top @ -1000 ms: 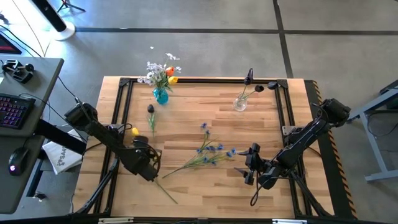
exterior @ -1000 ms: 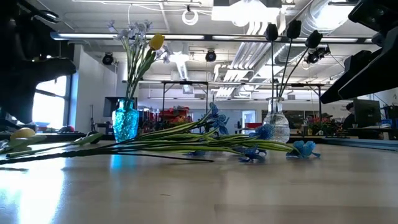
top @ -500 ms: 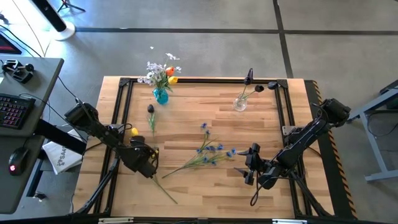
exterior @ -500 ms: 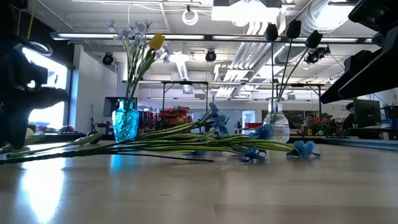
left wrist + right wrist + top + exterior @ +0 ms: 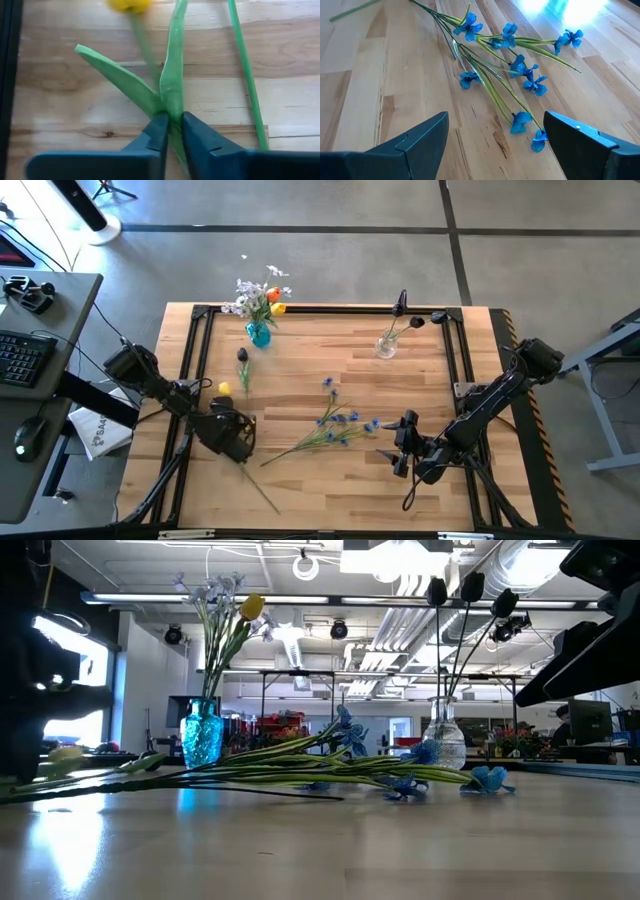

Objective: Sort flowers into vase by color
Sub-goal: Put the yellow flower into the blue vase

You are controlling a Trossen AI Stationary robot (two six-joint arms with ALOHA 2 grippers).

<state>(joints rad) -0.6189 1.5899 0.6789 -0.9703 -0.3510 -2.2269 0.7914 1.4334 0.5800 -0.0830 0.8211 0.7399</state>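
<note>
A yellow flower (image 5: 224, 388) lies on the wooden table near its left edge, and my left gripper (image 5: 171, 125) is shut on its green stem. A dark-headed flower (image 5: 242, 356) lies just beyond it. Blue flowers (image 5: 512, 65) lie in a loose bunch mid-table, in front of my right gripper (image 5: 492, 145), which hangs open with nothing between its fingers. A blue vase (image 5: 259, 334) at the far left holds pale, orange and yellow flowers. A clear vase (image 5: 386, 347) at the far right holds dark flowers. My left gripper pinches the yellow flower's stem between its two fingers, just where two long leaves branch off (image 5: 169, 107). The fingers come steeply from above, one on each side of the stem. The leaves and the yellow head (image 5: 129, 4) lie on the table beyond the fingertips.
A black metal frame (image 5: 196, 360) runs around the tabletop. A second green stem (image 5: 247, 75) lies close beside the held one. Bare wood lies between the blue flowers and the two vases. A desk with a keyboard (image 5: 20, 355) stands left of the table.
My left gripper has come down onto the yellow flower's stem and shifted a little toward the table's left edge. The flower's yellow head has slid a short way toward the right, and the stem's free end has swung slightly.
</note>
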